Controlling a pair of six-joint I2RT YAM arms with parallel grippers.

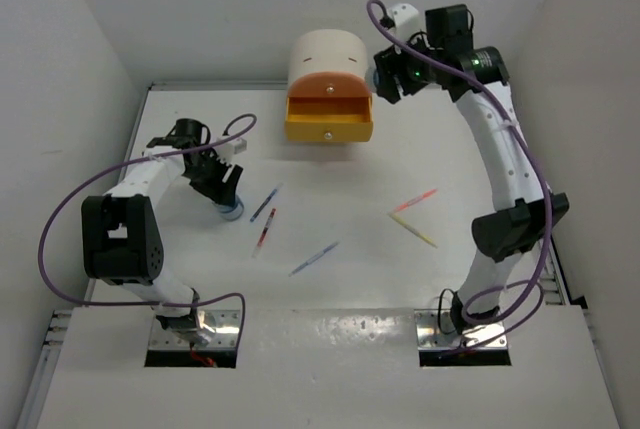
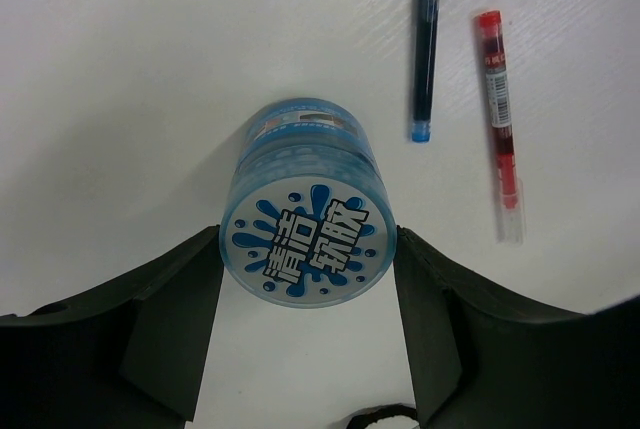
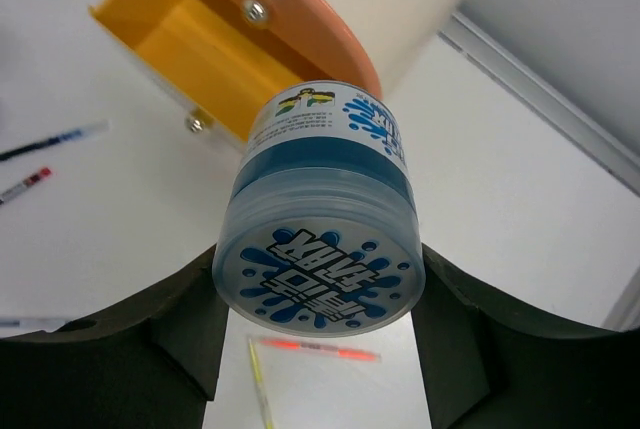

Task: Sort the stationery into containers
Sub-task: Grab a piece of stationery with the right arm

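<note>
1. Over on the left of the white tabletop [image 1: 340, 174], the left jaws are clamped on both sides of a round blue-white plastic jar with a splash-print lid [image 2: 305, 214], low at the surface.
2. Just beside that jar lie a dark blue pen [image 2: 428, 44] and a red pen [image 2: 500, 124], roughly parallel, neither touching it.
3. Up at the back, the right jaws grip a second blue-white jar [image 3: 320, 209], lifted off the surface close to the cream arch-topped box [image 1: 325, 49].
4. Its yellow lower drawer [image 1: 328, 127] juts out, pulled open. The orange drawer [image 1: 328, 84] above is pushed in, knob showing.
5. Loose in the middle: a blue-purple pen [image 1: 314, 258], plus a pink stick [image 1: 413, 202] and a yellow stick [image 1: 413, 230] in a V, ends close together, well apart from both jars.
</note>
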